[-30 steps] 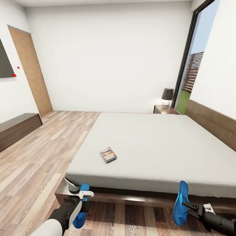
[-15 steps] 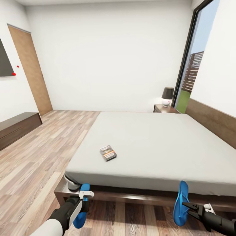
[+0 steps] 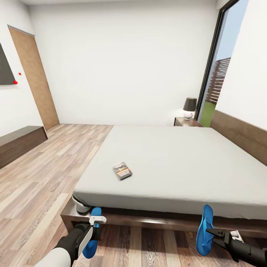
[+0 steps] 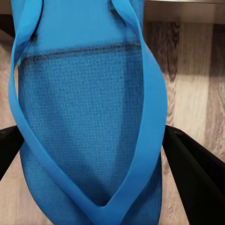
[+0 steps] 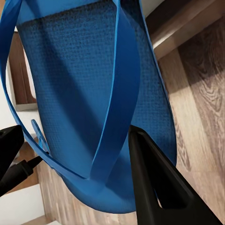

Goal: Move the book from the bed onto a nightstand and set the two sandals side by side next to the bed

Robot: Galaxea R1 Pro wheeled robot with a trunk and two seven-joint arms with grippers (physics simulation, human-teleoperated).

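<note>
The book [image 3: 122, 171], dark-covered with an orange band, lies flat on the pale grey mattress of the bed [image 3: 185, 159], near its left edge. Past the bed's far corner, a dark nightstand [image 3: 186, 122] stands beside the glass door. My left gripper [image 3: 95, 229] is shut on one blue sandal [image 3: 92, 239], held above the floor at the bed's near left corner. In the left wrist view that sandal [image 4: 89, 117] sits between black fingers [image 4: 197, 173]. My right gripper [image 3: 210, 236] is shut on the other sandal [image 3: 204, 230], which stands on end before the bed frame and appears as a sandal [image 5: 79, 84] between fingers [image 5: 154, 178].
A lamp [image 3: 190, 107] stands on the nightstand. A long low dark cabinet [image 3: 18, 142] lines the left wall beside a wooden door [image 3: 35, 81]. The tall glass door [image 3: 218, 74] is at right, the brown headboard [image 3: 241, 139] below it. Wood-plank floor [image 3: 44, 174] runs left of the bed.
The whole picture has shifted slightly, with the bed a little higher and farther, so the camera has moved. Both grippers keep the same hold on their sandals.
</note>
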